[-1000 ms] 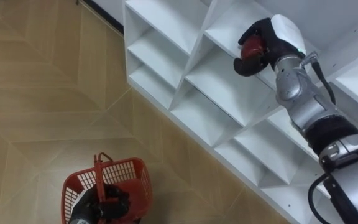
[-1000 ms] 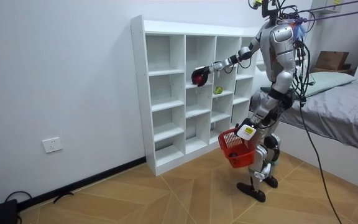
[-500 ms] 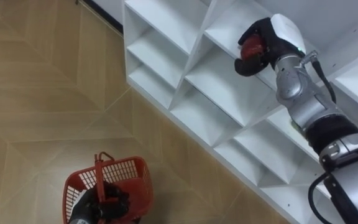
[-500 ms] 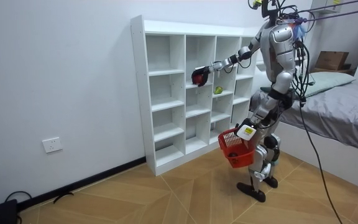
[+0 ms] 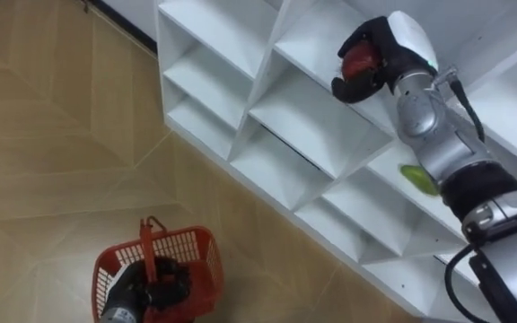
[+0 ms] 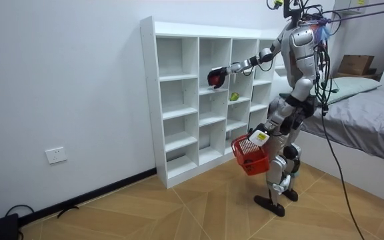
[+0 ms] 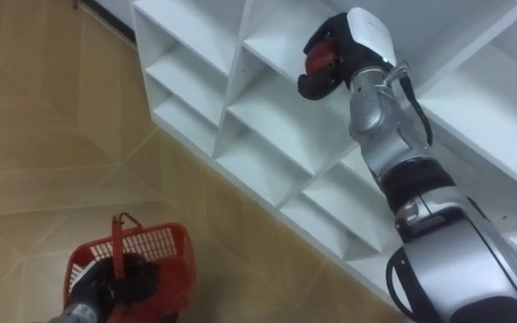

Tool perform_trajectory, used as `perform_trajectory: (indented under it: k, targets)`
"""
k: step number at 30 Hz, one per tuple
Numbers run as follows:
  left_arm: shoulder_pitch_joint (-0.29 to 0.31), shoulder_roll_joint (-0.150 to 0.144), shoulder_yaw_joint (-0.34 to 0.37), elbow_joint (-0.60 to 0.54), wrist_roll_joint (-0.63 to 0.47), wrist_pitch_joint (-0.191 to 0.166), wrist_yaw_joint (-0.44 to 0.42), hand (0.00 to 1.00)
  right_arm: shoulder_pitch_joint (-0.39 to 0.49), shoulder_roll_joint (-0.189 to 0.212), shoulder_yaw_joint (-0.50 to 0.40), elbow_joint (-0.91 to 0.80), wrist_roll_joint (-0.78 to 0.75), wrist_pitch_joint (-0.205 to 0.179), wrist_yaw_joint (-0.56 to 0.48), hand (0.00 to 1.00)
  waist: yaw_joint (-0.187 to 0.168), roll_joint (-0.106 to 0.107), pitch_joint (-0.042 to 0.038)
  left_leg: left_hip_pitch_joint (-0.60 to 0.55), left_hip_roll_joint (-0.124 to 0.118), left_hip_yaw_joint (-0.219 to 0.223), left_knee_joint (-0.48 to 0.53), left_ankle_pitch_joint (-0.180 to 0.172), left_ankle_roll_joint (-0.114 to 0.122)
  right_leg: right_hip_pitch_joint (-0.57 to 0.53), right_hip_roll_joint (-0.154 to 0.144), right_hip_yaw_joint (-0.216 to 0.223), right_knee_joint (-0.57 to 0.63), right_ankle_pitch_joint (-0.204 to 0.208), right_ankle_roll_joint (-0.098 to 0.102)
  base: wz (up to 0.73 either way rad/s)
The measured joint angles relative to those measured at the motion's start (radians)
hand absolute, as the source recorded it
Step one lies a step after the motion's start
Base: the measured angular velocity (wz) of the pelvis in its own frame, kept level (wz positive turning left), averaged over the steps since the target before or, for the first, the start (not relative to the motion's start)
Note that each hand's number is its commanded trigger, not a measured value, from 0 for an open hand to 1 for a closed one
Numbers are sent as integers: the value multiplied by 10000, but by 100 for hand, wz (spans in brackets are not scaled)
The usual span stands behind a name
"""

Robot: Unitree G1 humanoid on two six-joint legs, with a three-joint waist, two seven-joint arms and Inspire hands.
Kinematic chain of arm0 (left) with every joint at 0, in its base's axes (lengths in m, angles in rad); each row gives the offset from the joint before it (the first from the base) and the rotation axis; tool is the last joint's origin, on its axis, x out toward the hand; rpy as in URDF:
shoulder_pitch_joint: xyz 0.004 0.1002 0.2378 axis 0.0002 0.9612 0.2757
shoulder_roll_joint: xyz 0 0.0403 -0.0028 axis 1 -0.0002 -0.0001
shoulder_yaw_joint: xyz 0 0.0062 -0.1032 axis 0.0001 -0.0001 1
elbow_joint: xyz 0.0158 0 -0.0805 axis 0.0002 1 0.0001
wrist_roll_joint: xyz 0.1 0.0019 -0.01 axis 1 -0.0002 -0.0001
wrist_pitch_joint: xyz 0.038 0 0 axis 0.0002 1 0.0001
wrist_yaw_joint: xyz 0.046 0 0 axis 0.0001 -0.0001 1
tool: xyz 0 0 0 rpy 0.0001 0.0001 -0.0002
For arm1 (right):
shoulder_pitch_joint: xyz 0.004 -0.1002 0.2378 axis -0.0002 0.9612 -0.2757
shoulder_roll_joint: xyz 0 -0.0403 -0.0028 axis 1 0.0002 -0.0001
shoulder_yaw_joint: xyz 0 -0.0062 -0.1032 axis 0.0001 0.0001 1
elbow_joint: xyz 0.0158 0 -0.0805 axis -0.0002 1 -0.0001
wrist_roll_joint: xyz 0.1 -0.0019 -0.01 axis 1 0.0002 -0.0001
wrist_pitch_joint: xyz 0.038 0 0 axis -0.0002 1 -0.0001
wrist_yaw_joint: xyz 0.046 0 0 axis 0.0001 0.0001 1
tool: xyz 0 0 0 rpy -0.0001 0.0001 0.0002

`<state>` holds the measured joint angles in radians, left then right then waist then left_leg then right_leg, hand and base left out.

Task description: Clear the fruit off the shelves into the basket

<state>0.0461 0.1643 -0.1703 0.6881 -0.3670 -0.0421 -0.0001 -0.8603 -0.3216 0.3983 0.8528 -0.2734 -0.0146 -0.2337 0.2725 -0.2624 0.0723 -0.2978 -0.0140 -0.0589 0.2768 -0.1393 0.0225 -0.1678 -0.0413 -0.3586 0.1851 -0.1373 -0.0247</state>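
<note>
My right hand (image 5: 393, 43) is shut on a dark red fruit (image 5: 357, 61) just in front of an upper compartment of the white closet (image 5: 240, 54). In the room view the same hand (image 6: 217, 77) is stretched out at the closet's middle column. A green fruit (image 5: 417, 177) lies on a shelf behind my right forearm, one column over (image 6: 233, 97). My left hand (image 5: 146, 292) is shut on the upright handle of a red plastic basket (image 5: 200, 256), which hangs low by my left hip (image 6: 249, 155). What lies inside the basket is hidden.
I stand on wooden floor (image 5: 52, 161) close before the closet's right half. A bed (image 6: 372, 127) with a cardboard box (image 6: 355, 65) is behind me at the room view's right. A wall socket (image 6: 56, 155) sits low on the wall.
My right hand has lifted slightly and drawn back from the compartment with the red fruit. The basket has risen a little. The eye view has shifted, bringing the green fruit into sight.
</note>
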Motion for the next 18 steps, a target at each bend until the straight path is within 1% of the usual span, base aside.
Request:
perform_trajectory:
  k: [1, 2, 3, 4, 6, 7, 8, 9, 10, 11, 13, 14, 16, 18]
  targets:
    - [82, -62, -66, -273, -204, 0, 119, 100, 53, 1, -13, -461, 1, 1, 100, 100, -181, 16, -7, 105, 0, 17, -6, 0, 1, 90, 2, 6, -4, 0, 0, 0]
    - [110, -122, -176, -422, -354, 2, 155, 100, 155, -1, -84, -823, 13, -9, 190, 100, -284, 64, -33, 260, 0, 22, -31, -4, 4, 235, -1, 7, 1, 1, 2, -3]
    - [109, -161, -221, -482, -346, 4, 156, 100, 197, 0, -132, -960, 52, -15, 209, 100, -310, 93, -50, 341, 0, 25, -47, -6, 5, 306, 1, 19, -2, 1, 2, 0]
    - [126, -224, -305, -676, -326, 49, 151, 100, 297, 2, -370, -1293, 90, -15, 306, 100, -390, 163, -91, 475, 0, 26, -84, -8, 6, 410, -1, 60, -2, 1, 3, 0]
    - [237, -356, -343, -1038, -332, 118, 115, 100, 649, 15, -777, -1987, 96, -49, 336, 100, -428, 301, -178, 640, 0, 66, -124, -7, 6, 536, 2, 175, -1, 0, 4, -5]
    - [290, -393, -450, -1160, -345, 139, 106, 100, 922, 42, -900, -2378, 218, -64, 362, 100, -433, 430, -247, 842, 2, 139, -223, -4, 10, 651, 4, 312, -3, -2, 7, -22]
    - [360, -383, -625, -1280, -339, 168, 111, 100, 1156, 81, -901, -2761, 389, -36, 442, 100, -466, 567, -344, 1021, 10, 233, -307, -3, 12, 762, -2, 354, -5, -4, 11, -22]
    - [399, -384, -713, -1359, -344, 202, 111, 100, 1309, 85, -901, -3019, 437, -15, 473, 100, -490, 643, -385, 1108, 8, 257, -362, -1, 15, 820, -9, 340, -12, -9, 19, -17]
    - [450, -404, -873, -1512, -344, 269, 111, 100, 1611, 84, -890, -3555, 467, 30, 509, 100, -561, 764, -455, 1266, 1, 279, -455, 26, 25, 935, -27, 329, -7, -15, 29, -7]
    - [462, -410, -1013, -1667, -350, 376, 111, 100, 1814, 87, -845, -3911, 467, 99, 554, 100, -670, 839, -506, 1412, 3, 296, -553, 55, 18, 1046, -32, 328, -4, -23, 41, 0]
    - [460, -423, -1173, -1845, -359, 444, 114, 100, 1908, 121, -796, -4139, 466, 238, 702, 100, -819, 855, -512, 1729, 7, 357, -766, 153, -6, 1239, -53, 356, -3, -28, 48, -8]
    - [462, -428, -1287, -1902, -359, 454, 118, 100, 1921, 161, -767, -4158, 461, 329, 762, 100, -866, 852, -514, 1966, 9, 459, -896, 184, -17, 1360, -62, 447, -4, -28, 48, -19]
    - [461, -429, -1415, -1974, -420, 478, 117, 100, 1956, 207, -680, -4314, 471, 405, 901, 100, -965, 852, -513, 2207, 9, 561, -968, 186, -22, 1537, -2, 562, -11, -30, 48, -19]
    - [450, -428, -1503, -1979, -714, 483, 154, 100, 1964, 292, -678, -4495, 537, 404, 920, 100, -1090, 846, -516, 2301, 8, 584, -966, 187, -24, 1609, -2, 585, -20, -32, 49, -8]
